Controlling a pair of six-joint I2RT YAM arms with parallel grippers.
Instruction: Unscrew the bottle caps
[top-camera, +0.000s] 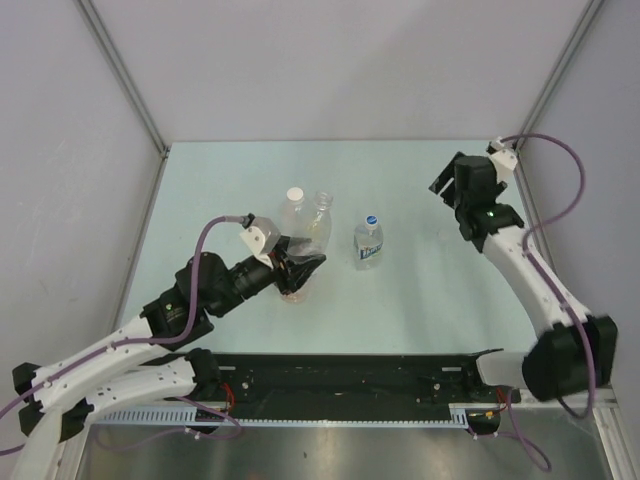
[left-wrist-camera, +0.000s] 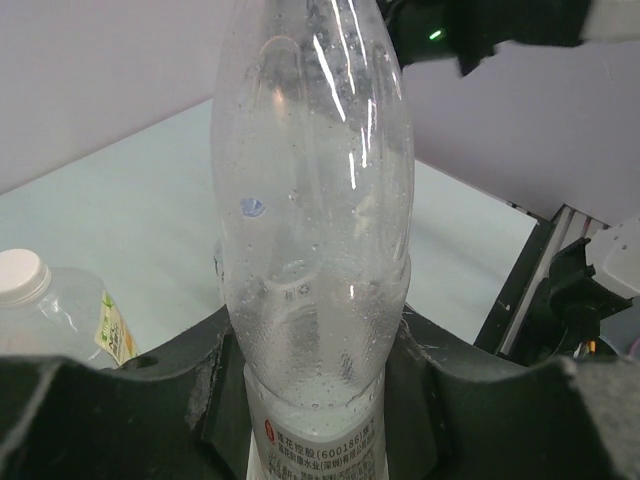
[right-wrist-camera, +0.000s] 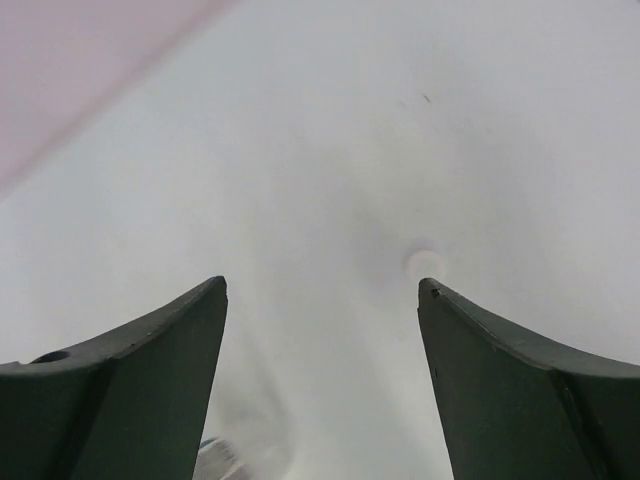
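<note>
My left gripper (top-camera: 296, 263) is clamped on the lower body of a clear bottle (left-wrist-camera: 315, 200), which leans away from me toward the far wall. Its wrist camera cuts the neck off at the top of the frame, but from above I can see that no cap sits on it. The bottle's white label (left-wrist-camera: 315, 447) runs off the bottom edge. I can read a red round mark and "(600186)" among Chinese characters, but not the rest.

Just left of it stands the white-capped bottle (top-camera: 292, 215), white cap (left-wrist-camera: 20, 275) on. Its yellow-green label (left-wrist-camera: 115, 330) is half hidden behind my finger and too small to read. To the right, apart from both, stands the blue-label bottle (top-camera: 368, 245) with its blue cap (top-camera: 370, 219) on. The print is a blur.

My right gripper (right-wrist-camera: 322, 285) is spread wide and holds nothing, out near the far right corner of the table (top-camera: 420, 290). Its view is soft — a pale round spot (right-wrist-camera: 425, 262) by the right finger that I cannot identify. Bare tabletop lies between it and the bottles.
</note>
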